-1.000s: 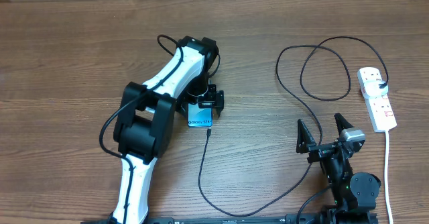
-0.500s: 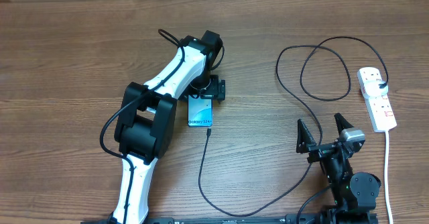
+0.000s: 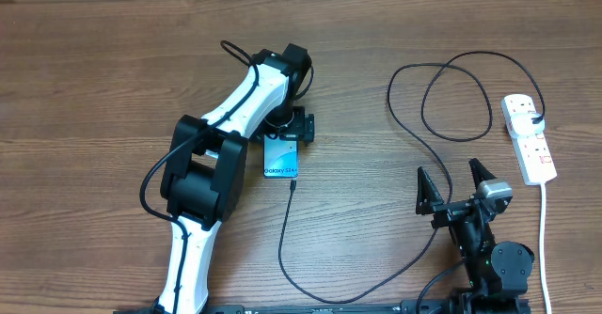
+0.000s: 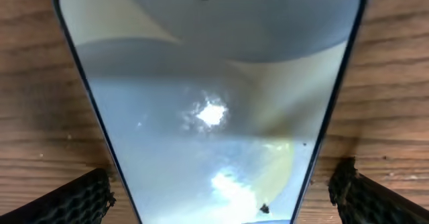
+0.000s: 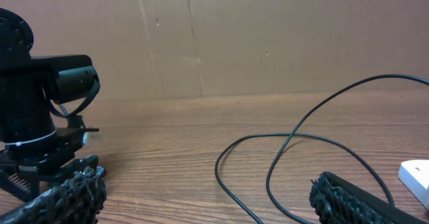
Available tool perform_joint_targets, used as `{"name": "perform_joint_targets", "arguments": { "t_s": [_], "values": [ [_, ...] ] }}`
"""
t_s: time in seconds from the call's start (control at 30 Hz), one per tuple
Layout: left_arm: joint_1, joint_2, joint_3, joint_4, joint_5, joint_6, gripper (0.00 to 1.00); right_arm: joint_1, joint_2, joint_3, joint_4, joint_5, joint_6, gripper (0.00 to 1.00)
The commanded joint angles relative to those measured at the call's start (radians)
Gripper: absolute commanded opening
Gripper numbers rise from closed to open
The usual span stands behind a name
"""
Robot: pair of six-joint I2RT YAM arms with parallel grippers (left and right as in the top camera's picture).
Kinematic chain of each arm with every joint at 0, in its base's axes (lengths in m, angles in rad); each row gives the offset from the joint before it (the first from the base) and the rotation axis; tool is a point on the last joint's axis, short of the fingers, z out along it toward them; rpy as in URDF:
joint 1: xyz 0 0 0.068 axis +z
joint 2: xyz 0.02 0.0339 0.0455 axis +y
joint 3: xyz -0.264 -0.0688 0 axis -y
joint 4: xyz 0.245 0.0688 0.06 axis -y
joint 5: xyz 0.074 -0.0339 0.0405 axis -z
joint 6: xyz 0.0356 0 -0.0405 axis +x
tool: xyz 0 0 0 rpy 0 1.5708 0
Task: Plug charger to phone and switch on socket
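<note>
— Where's the slim blue-teal smartphone (image 3: pixel 280 159)?
— Mid-worktop (image 3: pixel 94 70), between the left gripper's (image 3: pixel 287 131) wide-open jaws, seemingly untouched; the thin black charger cable (image 3: pixel 285 229) ends just beside it. Right gripper's (image 3: pixel 453 184) jaws gape empty near the front edge.

Looking like robotics lab bench: white-and-black jointed robot arm (image 3: pixel 202 173) and compact black robot arm (image 3: pixel 494 258) sitting along black metal rail (image 3: pixel 310 308) at edge of brown wood-grain tabletop (image 3: pixel 85 79); plain brown cardboard sheet (image 5: pixel 268 36) standing as backdrop
</note>
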Motion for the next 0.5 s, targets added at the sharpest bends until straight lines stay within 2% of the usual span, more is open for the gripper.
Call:
{"name": "perform_joint_targets", "arguments": {
  "t_s": [0.0, 0.4, 0.47],
  "values": [
    [0.0, 0.018, -0.002, -0.008, -0.038, -0.003, 0.99, 0.006, -0.009, -0.01, 0.005, 0.002, -0.004, 1.0],
    [0.005, 0.018, -0.002, 0.07, -0.054, -0.003, 1.0, 0.006, -0.009, -0.01, 0.005, 0.002, -0.004, 1.0],
    [0.014, 0.017, -0.002, 0.07, -0.034, -0.003, 0.96, 0.006, -0.009, -0.01, 0.005, 0.002, -0.004, 1.0]
  ]
}}
